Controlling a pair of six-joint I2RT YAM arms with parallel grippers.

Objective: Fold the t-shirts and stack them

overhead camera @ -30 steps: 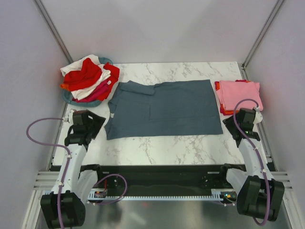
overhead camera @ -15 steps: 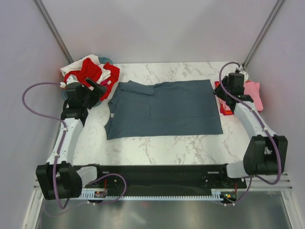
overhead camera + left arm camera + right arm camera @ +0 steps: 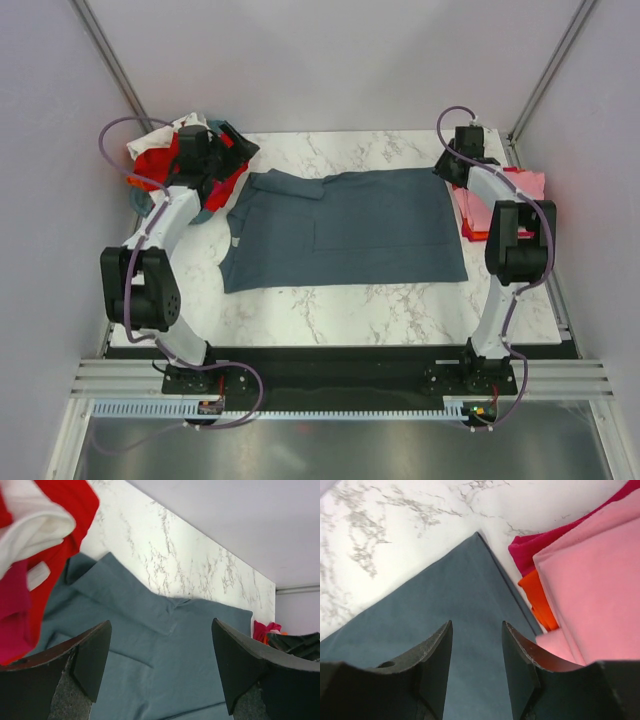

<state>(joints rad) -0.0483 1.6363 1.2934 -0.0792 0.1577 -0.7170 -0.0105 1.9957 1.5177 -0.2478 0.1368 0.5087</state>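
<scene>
A slate blue-grey t-shirt (image 3: 340,225) lies spread flat on the marble table, with a sleeve folded in at its back left. My left gripper (image 3: 235,148) is open and empty above the shirt's back-left corner, next to the pile of red, white and magenta t-shirts (image 3: 170,160). In the left wrist view, my gripper (image 3: 160,665) hangs over the blue-grey shirt (image 3: 150,630) with the pile (image 3: 30,555) at the left. My right gripper (image 3: 448,168) is open over the shirt's back-right corner (image 3: 470,580). Its jaws (image 3: 476,655) hold nothing. A folded stack of pink, orange-red and magenta shirts (image 3: 590,580) lies just to the right.
The unfolded pile sits in a round teal basket (image 3: 140,203) at the back left. The folded stack (image 3: 500,195) lies at the table's right edge. Grey walls enclose the table on three sides. Bare marble (image 3: 340,300) shows in front of the shirt.
Both arms have swung from the near table sides out to the back. The left now reaches the shirt's back-left corner, the right its back-right corner. The shirt has not moved.
</scene>
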